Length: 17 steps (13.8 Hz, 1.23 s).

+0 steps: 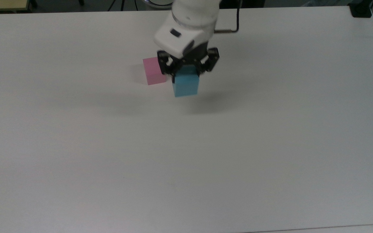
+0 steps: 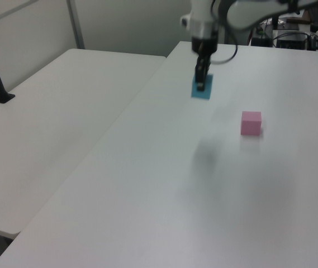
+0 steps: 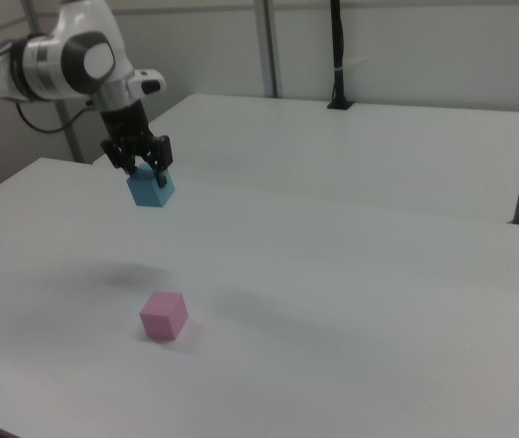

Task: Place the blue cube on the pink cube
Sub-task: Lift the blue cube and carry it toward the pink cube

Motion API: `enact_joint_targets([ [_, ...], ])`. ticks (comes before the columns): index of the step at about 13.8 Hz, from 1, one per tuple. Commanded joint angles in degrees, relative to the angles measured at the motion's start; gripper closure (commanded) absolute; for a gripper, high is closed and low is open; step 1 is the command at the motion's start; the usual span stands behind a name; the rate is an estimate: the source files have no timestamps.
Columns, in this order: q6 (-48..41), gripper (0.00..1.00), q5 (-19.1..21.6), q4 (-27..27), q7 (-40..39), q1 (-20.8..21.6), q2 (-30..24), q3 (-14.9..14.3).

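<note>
We see a white table [image 1: 270, 145] with one white robot arm [image 3: 67, 55] reaching over it. The arm's black gripper [image 1: 186, 69] points straight down, and its two fingers are closed against opposite sides of the blue cube [image 1: 186, 84], pinching it near its top so that most of the cube hangs below the fingertips.

In the right view we see the blue cube [image 3: 150, 189] held in the air, well above the table, with a soft grey shadow on the tabletop beneath it. The gripper [image 3: 139, 167] grips it from above, and the cube sits slightly turned, one corner facing the camera.

The pink cube [image 3: 164, 315] rests flat on the table, alone and untouched. In the right view it lies lower in the picture than the blue cube, nearer the camera, with clear air between the two.

In the top view the pink cube [image 1: 154, 71] appears just to the top view's left of the blue cube, its right edge partly hidden behind the gripper's finger on the top view's left.

In the left view the blue cube [image 2: 202, 88] hangs from the gripper [image 2: 202, 81] toward the far part of the table, while the pink cube [image 2: 251, 123] sits to the left view's right and lower in the picture, apart from it.

A second white table [image 3: 378, 146] stands alongside the first.
</note>
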Motion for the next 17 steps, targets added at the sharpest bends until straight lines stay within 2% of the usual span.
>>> enact_joint_targets([
  [1, -4.91, 0.79, 0.54, -3.40, -0.54, -3.80, -6.38, 1.89],
  [4, -6.42, 0.79, 2.03, -14.37, -7.30, -6.17, -16.66, 1.89],
  [6, -7.03, 0.79, 2.39, -16.76, -8.98, -6.88, -19.14, 1.63],
  [9, -8.00, 0.79, 2.57, -19.31, -10.13, -6.88, -20.20, 1.02],
  [11, -7.47, 0.79, 2.48, -23.17, -10.74, -6.88, -20.21, 0.93],
  [15, 1.72, 0.79, 1.95, -30.20, -10.66, -7.32, -19.15, 0.75],
  [17, 4.03, 0.79, 1.60, -31.27, -10.66, -7.93, -18.02, 0.66],
])
